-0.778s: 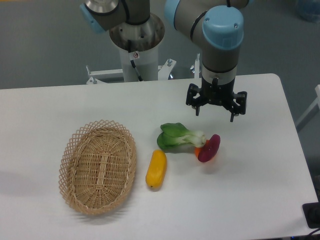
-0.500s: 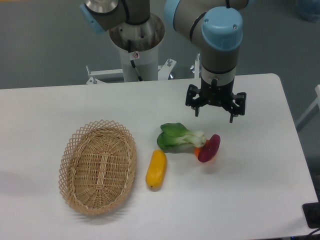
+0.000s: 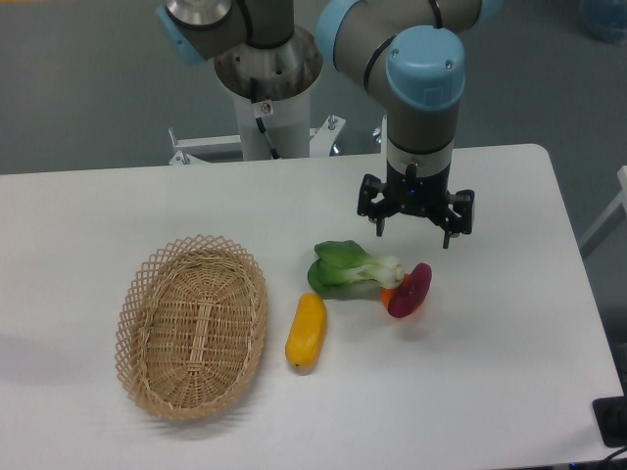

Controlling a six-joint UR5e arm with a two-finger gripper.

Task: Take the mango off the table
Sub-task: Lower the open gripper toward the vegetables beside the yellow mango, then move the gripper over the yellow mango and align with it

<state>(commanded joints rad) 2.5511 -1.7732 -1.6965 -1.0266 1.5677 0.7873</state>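
Mango (image 3: 307,331) lies on the table (image 3: 509,382), just right of the wicker basket (image 3: 192,326) and below-left of the leafy green vegetable (image 3: 351,266). We see our tool (image 3: 412,229) hanging open and empty above the table, well apart from the mango, just above the dark red item (image 3: 410,289).
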